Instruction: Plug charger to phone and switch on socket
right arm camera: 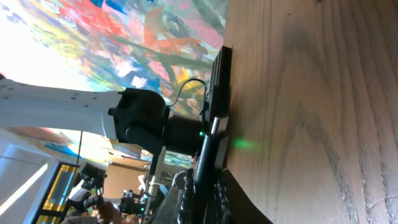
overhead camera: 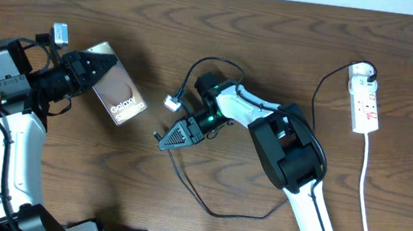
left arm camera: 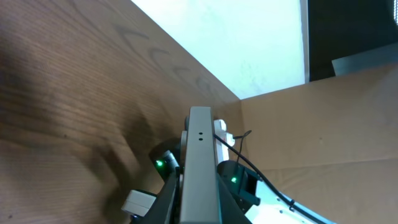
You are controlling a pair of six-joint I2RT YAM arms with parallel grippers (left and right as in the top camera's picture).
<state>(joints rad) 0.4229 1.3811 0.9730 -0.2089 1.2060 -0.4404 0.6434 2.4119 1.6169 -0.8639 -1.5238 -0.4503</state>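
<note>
Left gripper (overhead camera: 98,68) clamps the flat bronze phone (overhead camera: 123,103) over the grainy wooden table (overhead camera: 277,31). Right of the phone, the right gripper (overhead camera: 164,139) pinches the thin black charger (overhead camera: 219,214). The oblong white socket (overhead camera: 365,101) lies far right.

Table (overhead camera: 277,31) wood-grain, matt brown; phone (overhead camera: 119,95) glossy bronze face; socket (overhead camera: 366,108) smooth white plastic.
</note>
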